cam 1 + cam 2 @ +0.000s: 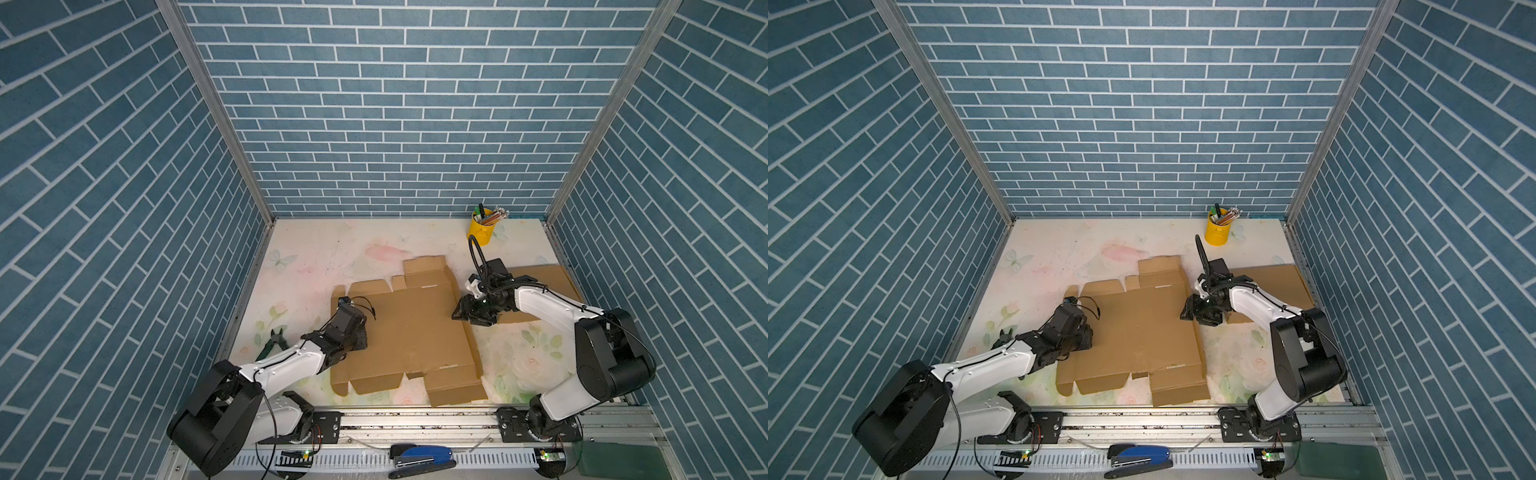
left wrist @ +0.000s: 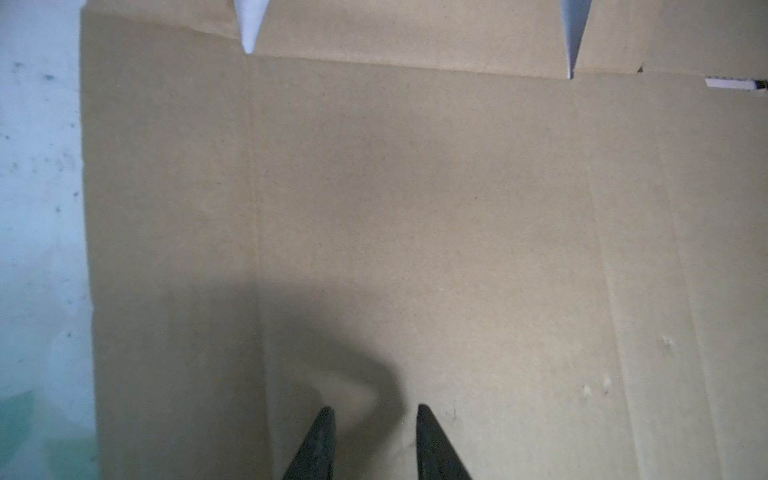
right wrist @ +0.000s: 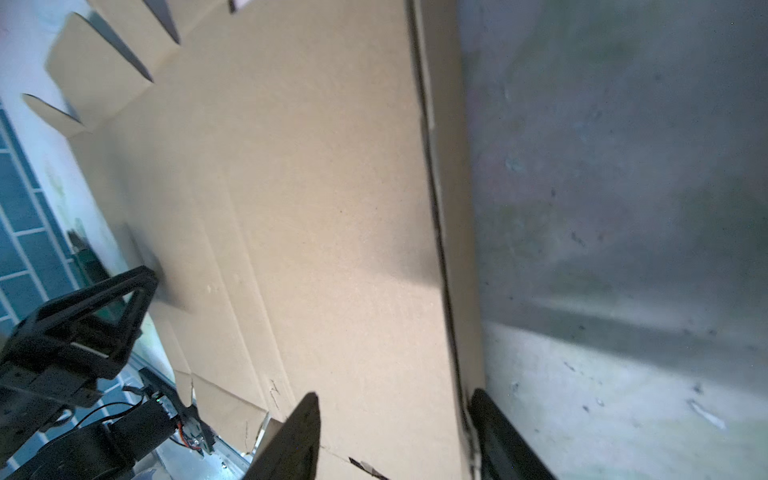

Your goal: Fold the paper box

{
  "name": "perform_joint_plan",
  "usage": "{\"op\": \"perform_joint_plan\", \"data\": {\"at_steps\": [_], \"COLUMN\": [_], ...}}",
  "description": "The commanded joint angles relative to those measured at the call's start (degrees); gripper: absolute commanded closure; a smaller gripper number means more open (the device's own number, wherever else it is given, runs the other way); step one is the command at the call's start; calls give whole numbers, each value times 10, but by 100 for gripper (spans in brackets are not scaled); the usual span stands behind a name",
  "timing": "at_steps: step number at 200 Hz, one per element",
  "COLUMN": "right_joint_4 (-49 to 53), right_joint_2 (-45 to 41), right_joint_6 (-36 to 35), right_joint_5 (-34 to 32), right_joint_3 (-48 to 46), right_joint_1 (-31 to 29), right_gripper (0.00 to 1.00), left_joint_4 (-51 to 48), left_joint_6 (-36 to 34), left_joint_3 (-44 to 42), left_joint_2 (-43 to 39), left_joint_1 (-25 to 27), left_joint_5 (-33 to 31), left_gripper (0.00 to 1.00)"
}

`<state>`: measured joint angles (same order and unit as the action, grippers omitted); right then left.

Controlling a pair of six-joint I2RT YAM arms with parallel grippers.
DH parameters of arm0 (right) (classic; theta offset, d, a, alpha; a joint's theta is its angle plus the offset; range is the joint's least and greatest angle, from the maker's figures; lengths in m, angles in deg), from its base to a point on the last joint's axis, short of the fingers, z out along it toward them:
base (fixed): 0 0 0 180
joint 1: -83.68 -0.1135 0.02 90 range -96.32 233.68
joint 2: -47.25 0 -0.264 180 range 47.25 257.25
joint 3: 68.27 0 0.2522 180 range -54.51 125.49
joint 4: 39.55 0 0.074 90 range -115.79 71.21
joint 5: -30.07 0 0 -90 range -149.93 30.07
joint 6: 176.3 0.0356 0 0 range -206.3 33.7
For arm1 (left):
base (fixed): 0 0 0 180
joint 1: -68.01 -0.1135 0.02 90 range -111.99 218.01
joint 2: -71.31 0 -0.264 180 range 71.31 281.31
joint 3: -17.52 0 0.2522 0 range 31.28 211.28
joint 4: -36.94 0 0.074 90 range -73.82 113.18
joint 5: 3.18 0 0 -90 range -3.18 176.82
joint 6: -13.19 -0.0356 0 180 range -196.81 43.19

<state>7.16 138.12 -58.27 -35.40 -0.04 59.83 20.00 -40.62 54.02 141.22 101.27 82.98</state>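
Observation:
The paper box is a flat brown cardboard blank lying mid-table in both top views. My left gripper rests on its left panel, open by a small gap with nothing between the fingers. My right gripper is at the blank's right edge, open. It straddles a narrow edge flap that stands raised. One finger is over the panel and the other finger is outside, close against the flap.
A second cardboard sheet lies under the right arm by the right wall. A yellow cup of pens stands at the back right. Green-handled pliers lie left of the left arm. A blue stapler sits on the front rail.

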Motion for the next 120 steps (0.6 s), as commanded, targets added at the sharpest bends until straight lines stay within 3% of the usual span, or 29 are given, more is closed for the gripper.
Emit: {"op": "perform_joint_plan", "data": {"at_steps": [1, 51, 120], "right_joint_4": [53, 93, 114], "right_joint_2": [23, 50, 62], "right_joint_6": [-14, -24, -75], "right_joint_5": [-82, -217, -301], "right_joint_3": [38, 83, 112], "right_joint_1": [-23, -63, -71], "right_gripper": [50, 69, 99], "left_joint_4": [-25, -23, -62], "left_joint_6": [0, -2, -7], "left_joint_3": [-11, -11, 11], "left_joint_2": [17, 18, -17], "left_joint_1": [1, 1, 1], "left_joint_5": [23, 24, 24], "left_gripper": [66, 66, 66]}}
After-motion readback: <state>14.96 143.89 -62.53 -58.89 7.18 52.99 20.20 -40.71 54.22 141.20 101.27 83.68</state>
